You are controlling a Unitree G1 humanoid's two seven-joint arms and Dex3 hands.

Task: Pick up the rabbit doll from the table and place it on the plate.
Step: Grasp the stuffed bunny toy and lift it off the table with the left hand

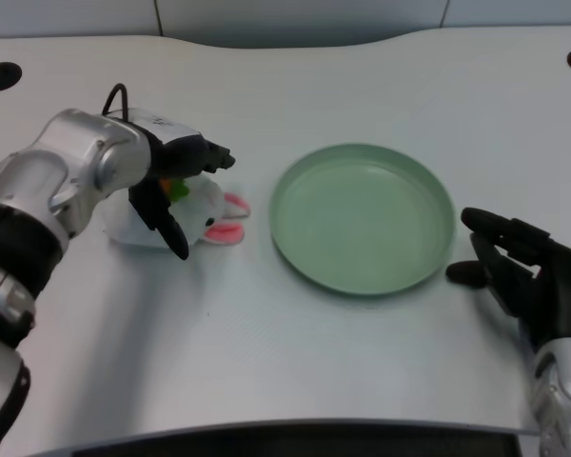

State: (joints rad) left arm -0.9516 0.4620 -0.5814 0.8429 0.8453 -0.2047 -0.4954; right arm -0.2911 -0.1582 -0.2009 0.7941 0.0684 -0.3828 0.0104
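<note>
Left hand (176, 186) fingers open over rabbit doll (205, 214), left of plate (362, 217); lift & placing still to do.

The rabbit doll (209, 214) looks like soft white plush cloth. The green plate (362, 219) is smooth, faintly glossy plastic. The table (295, 352) is matt white. The forearm (71, 171) is brushed silver metal.

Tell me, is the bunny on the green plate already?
No, the rabbit doll lies on the white table left of the green plate, with the left hand over it.
</note>
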